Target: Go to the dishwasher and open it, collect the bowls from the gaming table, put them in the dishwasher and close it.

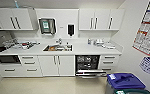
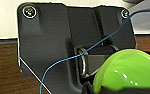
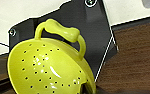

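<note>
The dishwasher [image 1: 87,63] stands open under the counter, right of the sink, with its steel door [image 1: 90,73] folded down and dark racks showing inside. A smooth lime-green bowl [image 2: 127,71] fills a corner of the left wrist view, with my left gripper [image 2: 108,89] shut on its lower edge. In the right wrist view a yellow-green bowl [image 3: 47,67] with small holes and a looped handle hangs tilted, and my right gripper [image 3: 84,88] is shut on its rim. The gaming table is out of view.
A white counter [image 1: 91,50] with a sink [image 1: 57,47] and loose dishes runs across the wall, with white cabinets above and below. A blue-lidded bin [image 1: 124,81] and a green one [image 1: 132,92] stand at the front right, close to the dishwasher door. Pale floor [image 1: 46,85] lies ahead.
</note>
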{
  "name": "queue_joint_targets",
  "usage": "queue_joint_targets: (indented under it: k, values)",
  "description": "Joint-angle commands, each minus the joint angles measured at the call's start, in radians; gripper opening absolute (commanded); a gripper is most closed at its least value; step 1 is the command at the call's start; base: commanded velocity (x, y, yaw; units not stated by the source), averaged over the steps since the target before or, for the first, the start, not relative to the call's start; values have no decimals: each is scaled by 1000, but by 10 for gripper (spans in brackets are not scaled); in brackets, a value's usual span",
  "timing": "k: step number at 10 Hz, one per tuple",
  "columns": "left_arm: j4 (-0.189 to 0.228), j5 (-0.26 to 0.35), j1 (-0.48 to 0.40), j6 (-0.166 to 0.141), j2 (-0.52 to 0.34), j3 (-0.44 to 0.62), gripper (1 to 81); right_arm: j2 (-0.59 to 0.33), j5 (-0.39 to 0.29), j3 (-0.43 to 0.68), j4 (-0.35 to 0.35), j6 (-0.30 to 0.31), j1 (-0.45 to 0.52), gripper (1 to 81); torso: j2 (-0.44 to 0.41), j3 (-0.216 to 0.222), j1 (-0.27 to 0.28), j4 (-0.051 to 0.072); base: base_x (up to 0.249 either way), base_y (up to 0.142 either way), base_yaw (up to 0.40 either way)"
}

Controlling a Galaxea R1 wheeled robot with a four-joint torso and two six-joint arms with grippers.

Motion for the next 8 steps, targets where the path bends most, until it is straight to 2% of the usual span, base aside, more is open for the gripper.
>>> queue_joint_targets:
  k: [1,8]
  values:
    - [7,51,-41,4,-8,-3,10,-11,-59,8,-5,-3,34,10,0,0,0,0,139,0,0]
    - [7,51,-41,4,-9,-5,10,-10,-59,9,-5,-3,34,10,0,0,0,0,146,0,0]
